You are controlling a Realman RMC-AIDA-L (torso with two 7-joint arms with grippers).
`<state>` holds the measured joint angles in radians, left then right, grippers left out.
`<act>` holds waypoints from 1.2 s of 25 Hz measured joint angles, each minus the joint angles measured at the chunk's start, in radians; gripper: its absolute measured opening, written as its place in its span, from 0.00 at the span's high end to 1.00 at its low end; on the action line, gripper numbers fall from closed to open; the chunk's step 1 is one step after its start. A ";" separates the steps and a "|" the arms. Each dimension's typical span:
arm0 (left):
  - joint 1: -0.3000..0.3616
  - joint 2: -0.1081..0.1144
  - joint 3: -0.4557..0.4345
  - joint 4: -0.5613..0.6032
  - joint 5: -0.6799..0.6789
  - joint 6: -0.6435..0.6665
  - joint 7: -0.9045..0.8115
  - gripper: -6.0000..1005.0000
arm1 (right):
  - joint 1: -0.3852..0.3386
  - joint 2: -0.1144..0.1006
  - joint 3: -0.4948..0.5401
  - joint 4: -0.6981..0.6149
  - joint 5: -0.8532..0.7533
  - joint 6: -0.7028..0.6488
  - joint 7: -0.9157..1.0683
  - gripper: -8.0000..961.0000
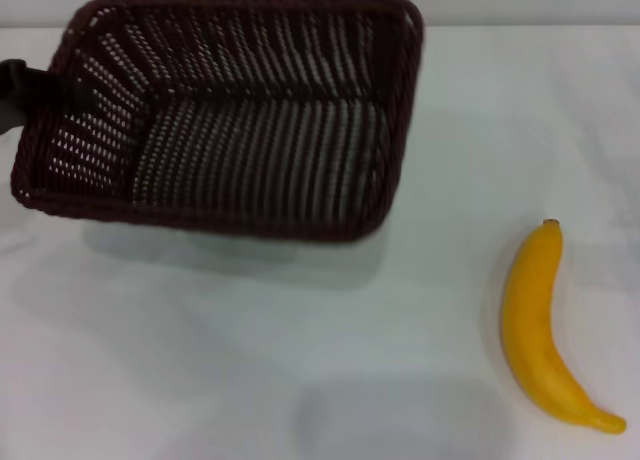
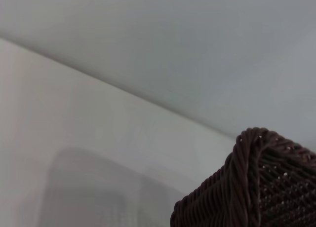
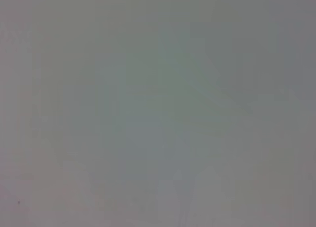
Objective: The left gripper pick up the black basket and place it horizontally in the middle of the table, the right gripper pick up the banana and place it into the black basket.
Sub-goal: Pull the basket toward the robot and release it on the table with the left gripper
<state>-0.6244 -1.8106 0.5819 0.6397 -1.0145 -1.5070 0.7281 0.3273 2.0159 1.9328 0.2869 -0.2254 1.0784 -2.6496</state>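
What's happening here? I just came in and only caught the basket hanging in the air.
The left claw has the black basket by the rim of its left short side and is holding it tilted above the table, with its shadow on the surface below. The basket is empty. The banana lies untouched on the table to the robot's right, well apart from the basket. The right claw is not in view in any picture.

Black basket (image 1: 230,120) = dark woven wicker, rough open weave; banana (image 1: 540,325) smooth-skinned; table (image 1: 300,360) smooth matt white.
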 joint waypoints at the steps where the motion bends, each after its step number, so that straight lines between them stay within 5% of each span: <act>1: 0.007 -0.005 0.000 -0.002 -0.010 0.019 -0.018 0.83 | -0.001 0.000 0.000 0.000 0.000 0.003 0.000 0.10; 12: -0.010 -0.065 0.013 -0.098 0.012 0.191 -0.060 0.81 | -0.007 0.000 0.000 0.000 0.000 0.009 -0.002 0.10; 30: -0.135 -0.096 0.014 -0.140 0.169 0.296 -0.117 0.78 | -0.011 -0.002 0.014 0.000 0.000 -0.003 -0.008 0.10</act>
<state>-0.7591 -1.9067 0.5963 0.4993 -0.8457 -1.2114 0.6113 0.3166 2.0142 1.9470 0.2868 -0.2255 1.0753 -2.6578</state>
